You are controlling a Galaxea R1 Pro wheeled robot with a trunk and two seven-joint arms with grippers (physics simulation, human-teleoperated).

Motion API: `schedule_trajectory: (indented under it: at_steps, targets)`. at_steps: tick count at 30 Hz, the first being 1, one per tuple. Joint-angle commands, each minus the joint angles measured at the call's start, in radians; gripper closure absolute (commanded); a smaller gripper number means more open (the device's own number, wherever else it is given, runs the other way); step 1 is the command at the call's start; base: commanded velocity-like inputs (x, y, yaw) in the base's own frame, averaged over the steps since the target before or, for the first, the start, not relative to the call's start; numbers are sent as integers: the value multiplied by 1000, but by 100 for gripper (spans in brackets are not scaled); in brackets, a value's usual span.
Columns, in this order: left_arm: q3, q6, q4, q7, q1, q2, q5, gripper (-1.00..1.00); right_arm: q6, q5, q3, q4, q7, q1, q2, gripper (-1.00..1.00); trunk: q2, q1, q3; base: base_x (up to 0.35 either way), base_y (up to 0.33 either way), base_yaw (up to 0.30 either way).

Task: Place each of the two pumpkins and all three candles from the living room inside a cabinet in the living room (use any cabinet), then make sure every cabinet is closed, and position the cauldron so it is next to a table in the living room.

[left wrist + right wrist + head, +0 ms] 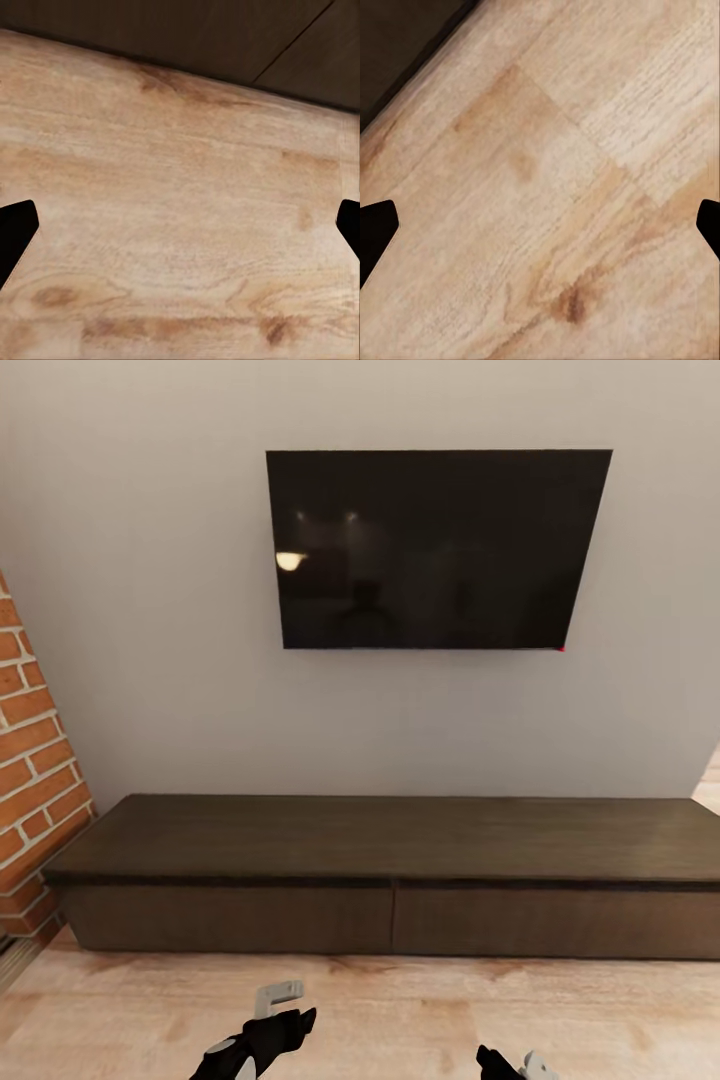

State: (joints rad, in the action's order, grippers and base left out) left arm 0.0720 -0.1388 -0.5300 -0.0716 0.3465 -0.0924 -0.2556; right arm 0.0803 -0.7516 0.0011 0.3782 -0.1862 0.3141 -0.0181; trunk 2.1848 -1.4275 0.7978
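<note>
Grey wall point(150, 660), dark TV point(435, 550) above closed cabinet point(400, 860). Wood floor point(180, 225) below. Left gripper point(180, 229) and right gripper point(540, 229) both spread apart, empty.

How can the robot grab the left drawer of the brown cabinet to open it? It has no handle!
Best guess: hook fingertips over the top edge of the left drawer front, coming from the front. A dark gap runs under the cabinet top there, and the face is flat and handleless. Both grippers, left and right, are open.

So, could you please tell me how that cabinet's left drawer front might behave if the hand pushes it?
The cabinet sits low and long on the floor, so it probably won't tip. The left drawer front looks stiff, and it is handleless and smooth, so fingertips may slip.
</note>
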Motion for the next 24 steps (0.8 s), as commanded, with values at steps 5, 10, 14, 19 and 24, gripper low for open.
schedule_trajectory:
  at_steps: [5, 10, 14, 19, 24]
  targets:
    - [2, -5, -2, 0, 0, 0, -8, -100, 4, -7, 0, 3, -2, 0, 0, -100, 0, 0, 1, 153, 126, -37]
    - [3, -5, -2, 0, 0, 0, -7, -100, 4, -7, 0, 4, -2, 0, 0, -100, 0, 0, 1, 44, 28, -5]
    - [2, -5, -2, 0, 0, 0, -7, -100, 4, -8, 0, 3, -3, 0, 0, -100, 0, 0, 1, 40, 18, -1]
    - [3, -5, -2, 0, 0, 0, -7, -100, 5, -8, 0, 1, -3, 0, 0, -100, 0, 0, 1, 135, 91, 0]
    - [3, -5, -2, 0, 0, 0, -7, -100, 8, -8, 0, 1, -3, 0, 0, -100, 0, 0, 1, 37, 21, 0]
